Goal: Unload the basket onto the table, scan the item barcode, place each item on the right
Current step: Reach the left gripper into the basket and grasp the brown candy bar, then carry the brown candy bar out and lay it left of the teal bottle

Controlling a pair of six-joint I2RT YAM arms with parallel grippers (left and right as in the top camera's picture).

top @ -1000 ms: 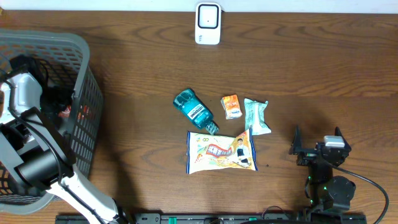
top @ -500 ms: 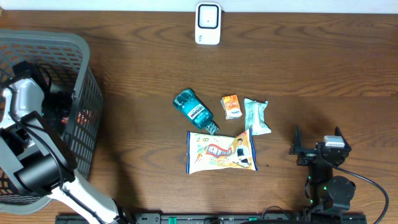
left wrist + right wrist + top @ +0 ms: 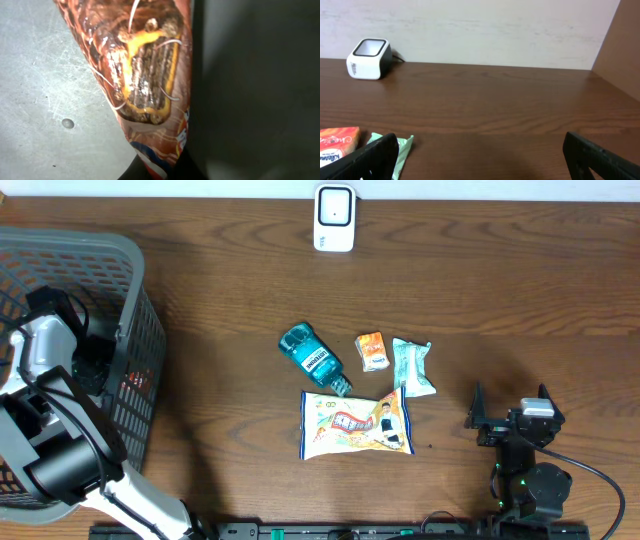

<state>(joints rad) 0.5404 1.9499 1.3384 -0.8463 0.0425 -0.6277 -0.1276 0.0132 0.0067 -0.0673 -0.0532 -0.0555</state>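
Two arms, overhead: left gripper [image 3: 95,360] sat inside the grey basket [image 3: 140,300], frame left; right gripper [image 3: 510,408] rested lower right, jaws wide apart. Left wrist: jaws were clamped on a red-brown snack packet [image 3: 150,75]. Right wrist: scanner [image 3: 368,58] stood upper left.

The bench [image 3: 500,290] is dark brown wood with a clear grain. Behind it stands a pale, evenly lit wall [image 3: 495,30].
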